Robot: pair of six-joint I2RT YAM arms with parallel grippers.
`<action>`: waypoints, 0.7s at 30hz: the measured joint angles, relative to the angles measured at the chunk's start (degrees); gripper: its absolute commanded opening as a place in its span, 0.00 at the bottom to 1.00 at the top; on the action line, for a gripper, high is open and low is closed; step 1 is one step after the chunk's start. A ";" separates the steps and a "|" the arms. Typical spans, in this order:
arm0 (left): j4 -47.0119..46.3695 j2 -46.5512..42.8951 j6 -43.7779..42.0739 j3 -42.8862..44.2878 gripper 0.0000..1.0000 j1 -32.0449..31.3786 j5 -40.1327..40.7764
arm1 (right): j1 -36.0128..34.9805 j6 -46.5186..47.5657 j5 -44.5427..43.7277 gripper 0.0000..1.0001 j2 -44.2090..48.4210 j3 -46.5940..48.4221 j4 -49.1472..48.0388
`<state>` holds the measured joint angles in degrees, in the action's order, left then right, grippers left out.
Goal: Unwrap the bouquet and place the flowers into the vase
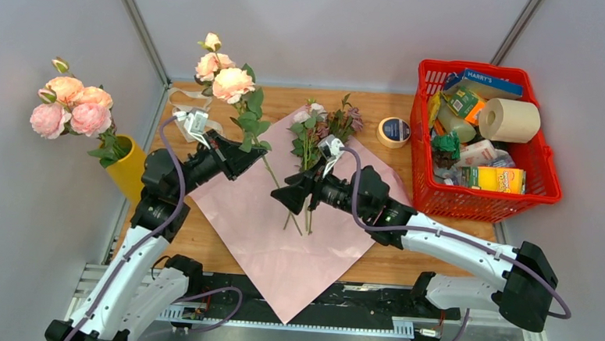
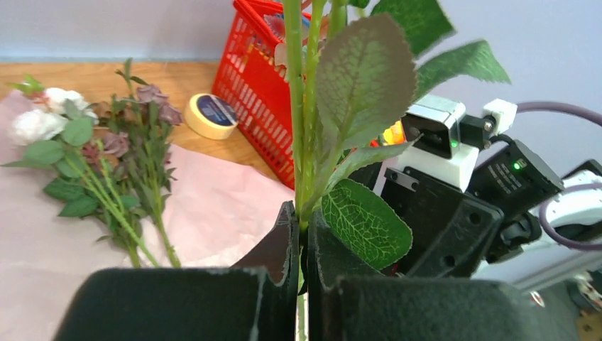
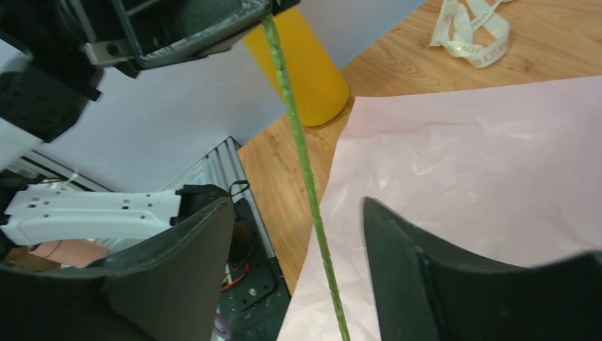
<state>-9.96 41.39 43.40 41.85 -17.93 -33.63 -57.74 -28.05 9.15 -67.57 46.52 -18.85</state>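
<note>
Unwrapped and flat, the pink wrapping paper point(image 1: 279, 255) lies open across the table point(image 1: 201, 247) with one corner hanging over the near edge. It appears to be serving as a work mat rather than a cone.

Above it, the left gripper point(image 2: 302, 227) is clamped tight on a rose stem point(image 2: 302, 106). It grips just below the leaves, so the peach blooms point(image 1: 225, 74) ride high and the bare tail hangs free for the vase.

The right gripper point(image 3: 298, 206) faces it from just beside. Its fingers are spread wide either side of that tail without touching it, so the stem's weight looks to be on the left arm alone.

Farther back on the paper lie the rest of the flowers point(image 1: 321, 128), pale and mauve heads pointing away, within the right arm's reach.

At the table's left edge stands the yellow vase point(image 1: 127, 169), already carrying several pink and peach roses point(image 1: 72, 104). It sits on the left arm's side, which likely explains why that arm carries the stem.

The cream ribbon point(image 1: 184, 102) lies loose near the far left corner. At far right, a roll of tape point(image 1: 394, 131) and a red basket point(image 1: 485, 200) of groceries stand apart from the work.
</note>
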 measured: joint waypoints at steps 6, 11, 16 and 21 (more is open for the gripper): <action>12.87 -2.19 -10.95 8.66 0.00 0.02 9.29 | 0.00 0.28 -2.19 1.00 0.37 -0.24 2.12; 20.11 -4.74 -23.30 17.81 0.00 0.02 23.56 | 0.00 0.46 -4.17 1.00 2.21 -2.08 4.20; 21.33 -6.82 -36.79 23.74 0.00 0.02 39.60 | 0.00 1.40 -5.33 1.00 5.07 -3.82 6.29; 18.64 -4.13 -51.28 29.29 0.00 0.04 51.76 | 0.00 2.10 -6.45 1.00 8.02 -5.64 6.69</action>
<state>8.69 37.26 -7.88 71.13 -17.89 18.13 -57.74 -25.96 2.70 -59.55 40.88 -12.16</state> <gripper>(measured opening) 0.022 0.998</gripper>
